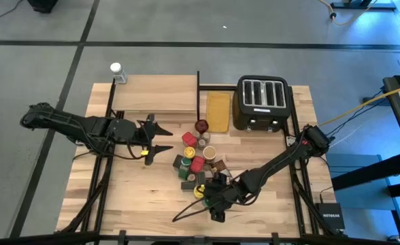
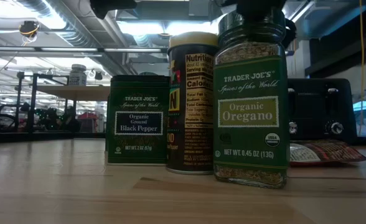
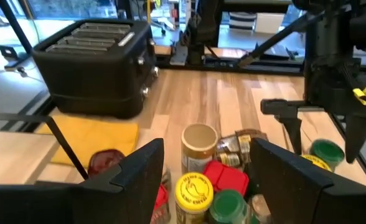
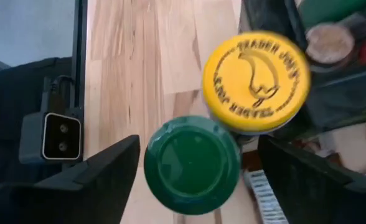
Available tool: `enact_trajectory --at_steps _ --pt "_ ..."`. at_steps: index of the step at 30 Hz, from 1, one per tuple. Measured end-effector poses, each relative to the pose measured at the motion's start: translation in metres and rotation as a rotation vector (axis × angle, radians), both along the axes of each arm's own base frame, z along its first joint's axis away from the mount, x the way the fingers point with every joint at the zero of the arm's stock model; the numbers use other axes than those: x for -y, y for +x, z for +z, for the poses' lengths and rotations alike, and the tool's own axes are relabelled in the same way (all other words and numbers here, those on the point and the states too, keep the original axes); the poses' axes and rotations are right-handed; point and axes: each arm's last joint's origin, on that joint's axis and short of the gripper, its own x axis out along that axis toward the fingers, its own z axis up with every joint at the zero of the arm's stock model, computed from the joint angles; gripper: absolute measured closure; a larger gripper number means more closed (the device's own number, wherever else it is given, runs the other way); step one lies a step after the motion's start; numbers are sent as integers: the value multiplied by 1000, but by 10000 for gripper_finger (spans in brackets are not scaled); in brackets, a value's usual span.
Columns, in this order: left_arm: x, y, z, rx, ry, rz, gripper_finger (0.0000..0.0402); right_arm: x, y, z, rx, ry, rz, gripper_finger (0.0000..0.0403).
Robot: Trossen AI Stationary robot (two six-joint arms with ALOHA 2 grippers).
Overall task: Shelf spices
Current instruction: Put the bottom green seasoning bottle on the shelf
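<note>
The spices (image 1: 196, 160) stand in a cluster on the tabletop, right of the light-wood shelf (image 1: 156, 94). My right gripper (image 1: 209, 202) is open and points down over the cluster's near edge. In its wrist view its fingers (image 4: 102, 171) stand on either side of a green-lidded oregano jar (image 4: 192, 165), beside a yellow-lidded jar (image 4: 254, 81). The low view shows the oregano jar (image 2: 250, 106), the yellow-lidded jar (image 2: 192, 102) and a black pepper tin (image 2: 137, 118) upright on the table. My left gripper (image 1: 162, 137) is open and empty, left of the cluster, level with it (image 3: 208, 155).
A black toaster (image 1: 262, 102) stands at the far right, with a flat tan-yellow board (image 1: 218, 111) beside it. A dark red knob (image 1: 201, 126) lies at the cluster's far edge. A white-lidded jar (image 1: 117, 71) stands on the shelf's far left corner. A flat packet (image 2: 323, 151) lies right of the jars.
</note>
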Motion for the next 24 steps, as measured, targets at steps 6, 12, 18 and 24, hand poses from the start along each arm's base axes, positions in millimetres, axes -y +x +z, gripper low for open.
enact_trajectory --at_steps 6,12,18,24 --pt "2 -1 -1 -8 -8 -8 169 -1 2 -6 -22 40 -63 100" --pt "2 -1 -1 -11 -22 -1 169 0 2 -6 -3 23 -126 104" --pt "2 -1 -1 -11 -28 2 169 -1 3 -14 -2 -29 -145 105" --pt "2 -2 -3 -23 -27 31 169 -1 2 -15 -7 -46 -121 161"
